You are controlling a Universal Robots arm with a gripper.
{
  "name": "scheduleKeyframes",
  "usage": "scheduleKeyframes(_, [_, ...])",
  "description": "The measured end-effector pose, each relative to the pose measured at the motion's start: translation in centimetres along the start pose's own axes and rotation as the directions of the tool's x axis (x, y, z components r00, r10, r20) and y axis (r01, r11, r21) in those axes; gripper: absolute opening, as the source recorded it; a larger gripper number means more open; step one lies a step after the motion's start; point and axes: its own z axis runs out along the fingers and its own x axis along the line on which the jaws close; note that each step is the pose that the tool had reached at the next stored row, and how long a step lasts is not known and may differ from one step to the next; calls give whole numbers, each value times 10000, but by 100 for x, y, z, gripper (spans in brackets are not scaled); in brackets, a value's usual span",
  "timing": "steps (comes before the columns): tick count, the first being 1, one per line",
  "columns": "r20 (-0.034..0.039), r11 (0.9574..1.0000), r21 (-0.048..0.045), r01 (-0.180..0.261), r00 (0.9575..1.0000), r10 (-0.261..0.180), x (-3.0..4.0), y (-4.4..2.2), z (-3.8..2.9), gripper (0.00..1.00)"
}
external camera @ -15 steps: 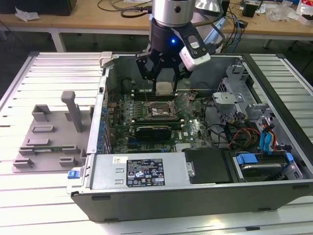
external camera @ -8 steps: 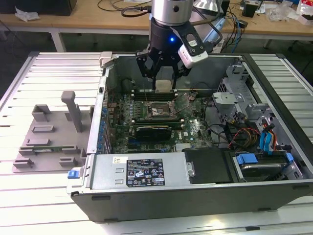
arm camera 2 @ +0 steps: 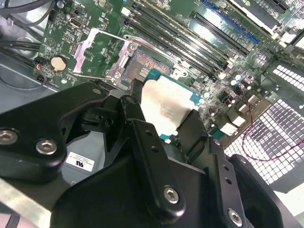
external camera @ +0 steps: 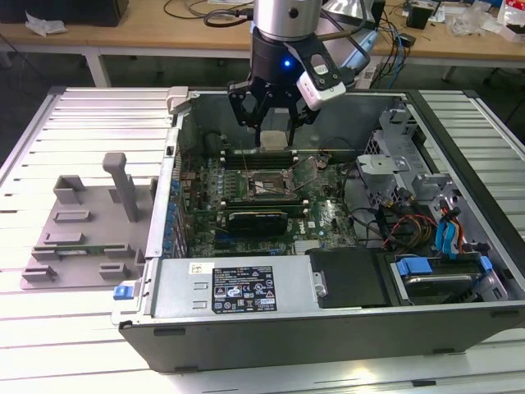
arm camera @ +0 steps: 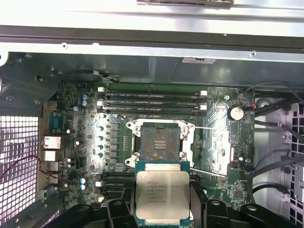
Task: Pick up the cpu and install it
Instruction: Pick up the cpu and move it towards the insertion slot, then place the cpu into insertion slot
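A long wooden bench [external camera: 148,37] strewn with cables runs across the top of the exterior view, and in front of it lies a table [external camera: 74,123] of pale ribbed metal slats. On those slats, at the exterior view's left, sits a matte grey plastic fixture [external camera: 82,230] with blocky uprights and shallow slots. The middle and right of that view belong to the open computer case [external camera: 328,332], a box of dull sheet steel, with a labelled silver power supply [external camera: 238,287] along its near wall and blue cables [external camera: 449,234] in the lower right. My gripper [external camera: 273,130] hangs in the upper middle, black and angular, with a small blue light on the wrist above it. My fingers [arm camera 2: 190,128] are pinched on the cpu [arm camera: 163,194], gripping two opposite edges of the flat square chip; its top is brushed silver-grey with a teal rim. I hold it in the air over the green motherboard [arm camera: 80,137], near the socket [arm camera: 160,142] and apart from it. The socket is a dark square of fine contacts, bare, with its bright metal frame swung open. Four long black memory slots [arm camera: 152,97] lie in parallel just beside it, and a round shiny coin cell [arm camera: 235,112] sits farther along the board.
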Motion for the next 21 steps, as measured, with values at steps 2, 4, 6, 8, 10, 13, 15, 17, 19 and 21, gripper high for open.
scheduleKeyframes(2, [0, 10000, 0, 0, 10000, 0, 0, 1, 0, 55])
scheduleKeyframes(4, [0, 10000, 0, 1, 10000, -1, 0, 1, 0, 55])
scheduleKeyframes(6, [0, 10000, 1, 0, 10000, 0, 0, 1, 0, 55])
scheduleKeyframes(8, [0, 10000, 1, 0, 10000, 0, 0, 2, 0, 55])
scheduleKeyframes(10, [0, 10000, 0, 0, 10000, 0, 0, 2, 0, 55])
scheduleKeyframes(13, [24, 9955, 4, -949, 9955, 949, 0, 2, 1, 55])
scheduleKeyframes(15, [38, 9896, 6, -1441, 9896, 1441, 0, 2, 2, 55])
scheduleKeyframes(17, [52, 9807, 8, -1955, 9807, 1955, 0, 2, 2, 55])
scheduleKeyframes(19, [64, 9708, 8, -2400, 9708, 2400, 0, 2, 3, 55])
scheduleKeyframes(21, [80, 9546, 8, -2979, 9546, 2979, 0, 2, 5, 55])
